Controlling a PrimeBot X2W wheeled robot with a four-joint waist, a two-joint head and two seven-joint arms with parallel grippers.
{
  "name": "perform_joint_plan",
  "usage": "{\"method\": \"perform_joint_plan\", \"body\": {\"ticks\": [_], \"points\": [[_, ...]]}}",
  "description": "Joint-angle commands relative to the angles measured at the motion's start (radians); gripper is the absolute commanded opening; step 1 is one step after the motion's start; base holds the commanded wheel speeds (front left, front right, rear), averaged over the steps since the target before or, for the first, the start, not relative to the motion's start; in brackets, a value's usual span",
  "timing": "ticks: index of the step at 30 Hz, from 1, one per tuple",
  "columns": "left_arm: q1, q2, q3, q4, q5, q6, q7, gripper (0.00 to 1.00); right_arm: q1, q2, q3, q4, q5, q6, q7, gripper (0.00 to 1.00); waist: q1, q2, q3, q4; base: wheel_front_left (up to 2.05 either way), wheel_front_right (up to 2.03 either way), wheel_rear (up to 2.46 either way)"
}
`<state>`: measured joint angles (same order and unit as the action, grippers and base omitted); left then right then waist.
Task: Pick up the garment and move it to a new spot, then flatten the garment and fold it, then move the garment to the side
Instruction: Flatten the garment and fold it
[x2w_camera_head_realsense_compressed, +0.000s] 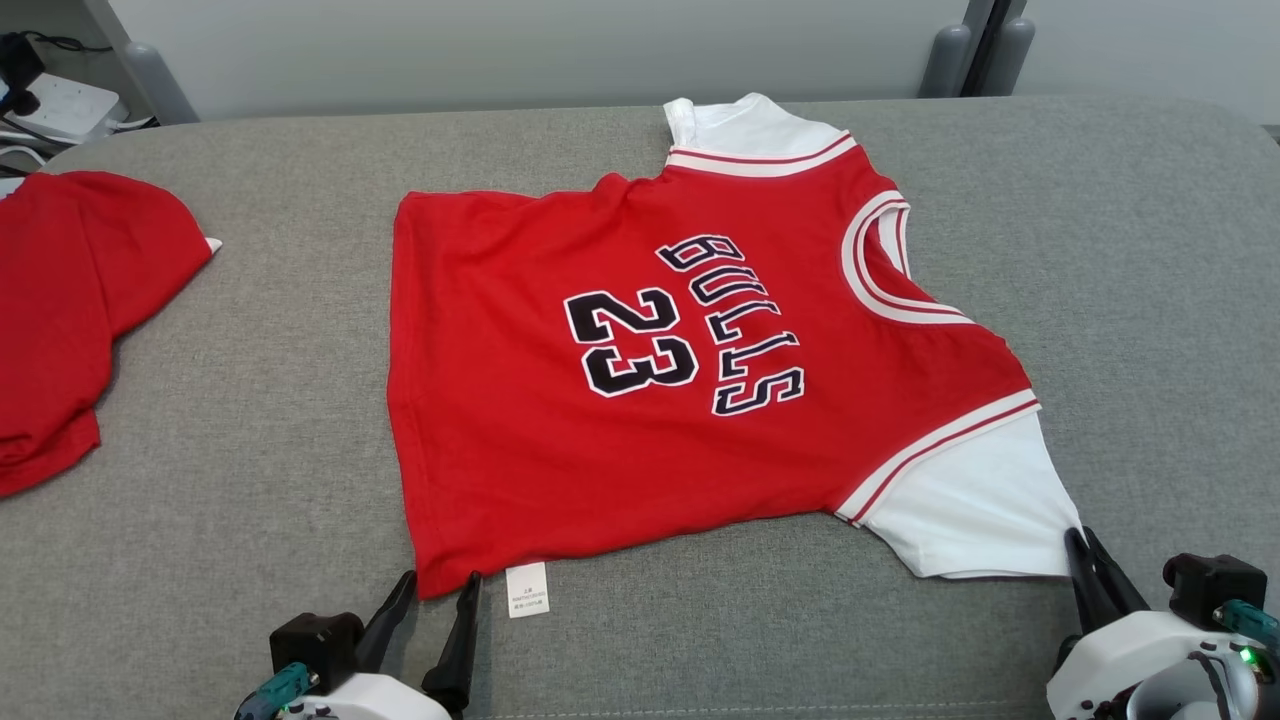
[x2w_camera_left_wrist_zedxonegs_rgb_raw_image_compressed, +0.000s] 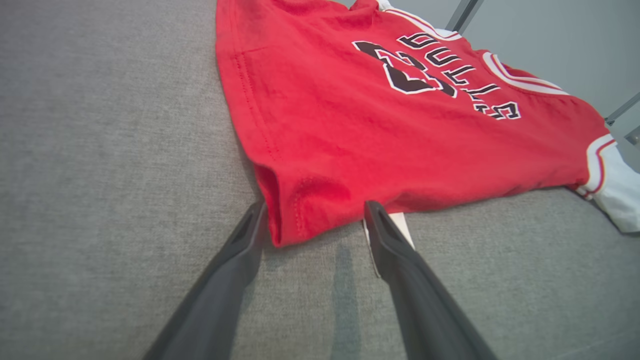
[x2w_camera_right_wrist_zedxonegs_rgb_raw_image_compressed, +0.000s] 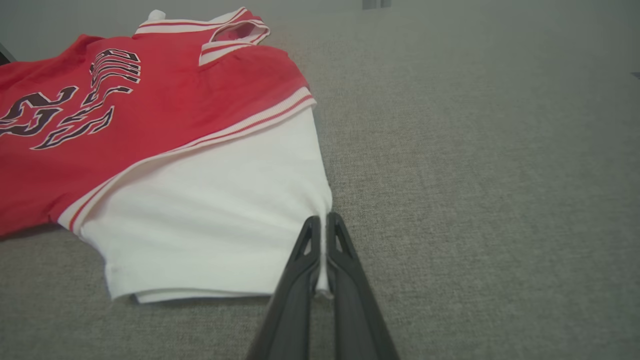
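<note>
Jersey (x2w_camera_head_realsense_compressed: 620, 420) lies flat mid-worktop (x2w_camera_head_realsense_compressed: 250, 400), hem to the left. Right hand (x2w_camera_head_realsense_compressed: 1076, 536) is clamped on the white sleeve (x2w_camera_head_realsense_compressed: 970, 500) edge, likely to keep that corner taut. Left hand (x2w_camera_head_realsense_compressed: 442, 578) is open, jaws astride the hem corner, gripping nothing. Bare room right and behind; second red garment (x2w_camera_head_realsense_compressed: 60, 300) crowds the left edge.
</note>
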<state>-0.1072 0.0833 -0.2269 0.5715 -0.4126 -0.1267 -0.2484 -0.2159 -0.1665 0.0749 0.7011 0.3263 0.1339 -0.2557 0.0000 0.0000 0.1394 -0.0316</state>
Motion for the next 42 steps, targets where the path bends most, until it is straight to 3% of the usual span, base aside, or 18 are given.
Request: {"method": "perform_joint_plan", "body": {"ticks": [1,2,3,5,7,16,29,42], "points": [[-0.014,0.012,0.032,-0.024,0.0,-0.004,-0.013,1.0,-0.014,-0.017,0.022,-0.016,0.006,-0.003,-0.006,0.0,0.0,0.0,0.001,0.0,0.0,0.0,0.0],[-0.016,0.011,0.032,-0.026,-0.002,-0.004,-0.013,1.0,-0.014,-0.017,0.023,-0.017,0.006,-0.003,-0.006,0.0,0.0,0.0,0.002,-0.001,0.0,0.0,0.0],[-0.018,0.01,0.033,-0.027,-0.006,-0.004,-0.013,0.93,-0.015,-0.017,0.025,-0.017,0.007,-0.003,-0.006,0.0,0.0,0.0,0.004,-0.002,0.0,0.0,0.0],[-0.023,0.01,0.029,-0.026,-0.01,-0.004,-0.013,0.44,-0.018,-0.018,0.027,-0.018,0.008,-0.003,-0.006,0.0,0.0,0.0,0.006,-0.004,0.0,0.0,0.0],[-0.028,0.01,0.026,-0.025,-0.02,-0.004,-0.013,0.0,-0.02,-0.018,0.028,-0.019,0.008,-0.003,-0.006,0.0,0.0,0.0,0.009,-0.006,0.0,0.0,0.0],[-0.035,0.028,0.018,0.019,-0.026,-0.004,-0.013,0.0,-0.016,-0.022,0.025,-0.016,0.009,-0.003,-0.006,0.0,0.0,0.0,-0.003,-0.011,0.0,0.0,0.0],[0.001,0.026,0.145,0.118,0.059,-0.004,-0.013,0.0,0.054,-0.041,0.048,-0.028,0.02,-0.003,-0.006,0.0,0.0,0.0,-0.081,-0.004,0.0,0.0,0.0],[-0.03,0.04,0.301,0.14,0.177,0.025,-0.013,0.0,0.144,-0.1,0.255,-0.076,0.089,-0.003,-0.006,0.0,0.0,0.0,-0.078,-0.015,0.0,0.0,0.0]]}}
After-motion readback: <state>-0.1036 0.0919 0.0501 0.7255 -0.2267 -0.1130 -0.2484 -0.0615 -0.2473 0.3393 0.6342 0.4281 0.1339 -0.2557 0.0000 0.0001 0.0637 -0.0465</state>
